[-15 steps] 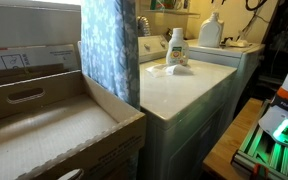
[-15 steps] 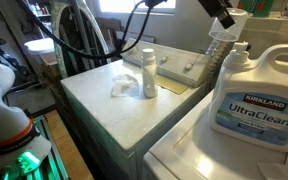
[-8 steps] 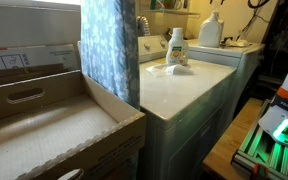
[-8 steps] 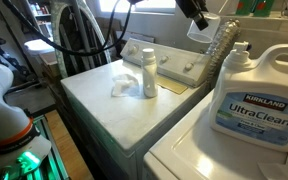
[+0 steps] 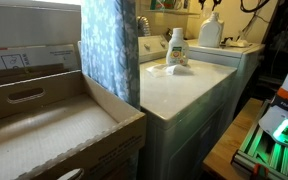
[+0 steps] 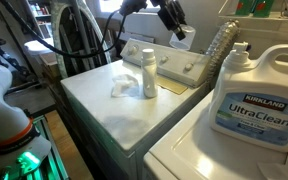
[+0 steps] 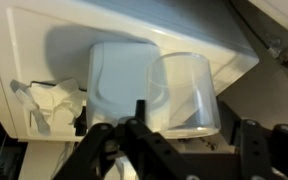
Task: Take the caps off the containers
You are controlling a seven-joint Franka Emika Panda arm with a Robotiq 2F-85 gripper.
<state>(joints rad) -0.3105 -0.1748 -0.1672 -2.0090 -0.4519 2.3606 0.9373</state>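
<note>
Reference item: the white washing machine [image 6: 104,115]. All positions are given relative to it.

1. Kirkland UltraClean jug [image 6: 252,95]. It stands upright on the neighbouring appliance [image 6: 184,160], just beside the washing machine. Judged heavy if full, with stiff, smooth walls that are probably slippery. The jug's cap [image 6: 241,47] is off the neck.

2. Gripper [image 6: 177,28]. It hangs above the rear of the washing machine, apart from both containers. In the wrist view its fingers [image 7: 109,150] are partly closed with a clear plastic cup between them.

3. Small detergent bottle [image 6: 149,72]. It stands upright on the washing machine's top, toward the rear. Judged light, tall and narrow, so it will tip or spin easily under a sideways push or a twist.

4. Crumpled tissue [image 6: 122,82]. It lies on the washing machine's top, just beside the bottle. Whether they touch cannot be told.

5. The bottle's cap [image 6: 149,53]. It is fitted on the bottle. It is small, round, rigid plastic. Take hold across its side wall, not on the body below. Nothing restrains the body, so expect the bottle to turn with the cap.
</note>
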